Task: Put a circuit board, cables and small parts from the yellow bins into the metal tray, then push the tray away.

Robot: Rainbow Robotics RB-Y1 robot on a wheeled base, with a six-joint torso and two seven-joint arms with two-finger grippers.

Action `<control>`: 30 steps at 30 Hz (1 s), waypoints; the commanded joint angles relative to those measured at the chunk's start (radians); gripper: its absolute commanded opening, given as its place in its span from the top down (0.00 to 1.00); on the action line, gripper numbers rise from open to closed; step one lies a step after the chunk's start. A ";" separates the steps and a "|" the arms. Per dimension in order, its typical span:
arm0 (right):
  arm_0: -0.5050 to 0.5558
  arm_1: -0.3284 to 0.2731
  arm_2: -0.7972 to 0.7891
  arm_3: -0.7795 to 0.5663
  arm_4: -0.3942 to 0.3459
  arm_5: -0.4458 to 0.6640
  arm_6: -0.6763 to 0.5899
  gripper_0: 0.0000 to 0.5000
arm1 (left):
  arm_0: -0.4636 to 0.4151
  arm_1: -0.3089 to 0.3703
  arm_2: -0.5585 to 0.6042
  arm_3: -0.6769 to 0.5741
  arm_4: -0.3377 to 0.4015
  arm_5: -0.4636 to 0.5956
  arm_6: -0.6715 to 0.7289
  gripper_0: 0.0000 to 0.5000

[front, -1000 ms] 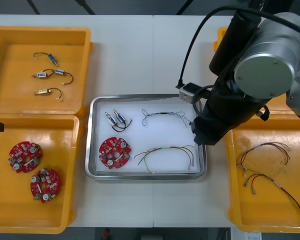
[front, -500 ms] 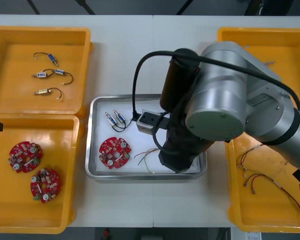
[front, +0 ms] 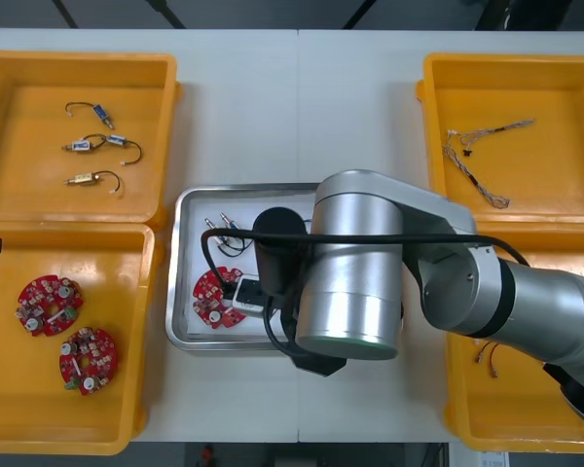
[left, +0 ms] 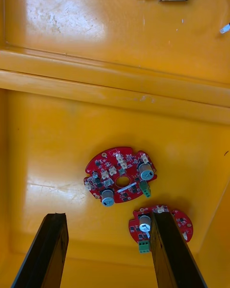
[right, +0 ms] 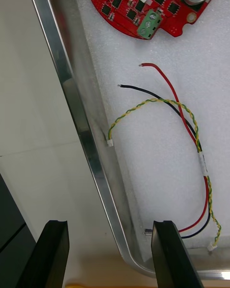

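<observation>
The metal tray (front: 180,292), white inside, sits mid-table with my right arm (front: 350,282) over most of it. A red circuit board (front: 209,297) and small metal parts (front: 224,226) show at its left end. In the right wrist view my right gripper (right: 112,257) stands open, its fingers (right: 55,254) straddling the tray's rim (right: 76,105) near a corner. Beyond them lie a red and yellow cable (right: 191,125) and the circuit board (right: 148,5). My left gripper (left: 108,254) hangs open above two circuit boards (left: 120,175) in a yellow bin (left: 57,125).
The upper left bin (front: 10,68) holds four small metal parts (front: 102,146). The lower left bin (front: 0,389) holds two circuit boards (front: 68,331). A cable (front: 477,156) lies in the upper right bin (front: 565,78); the lower right bin (front: 526,428) is partly under my right arm.
My right arm has swung from the tray's right side across it to its near edge. It now covers the tray's cables and has uncovered the upper right bin. The left arm is still.
</observation>
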 commanded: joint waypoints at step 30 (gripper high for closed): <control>0.072 0.136 0.143 0.149 0.244 -0.162 0.204 0.00 | -0.113 0.047 -0.061 0.027 -0.014 0.012 -0.111 0.00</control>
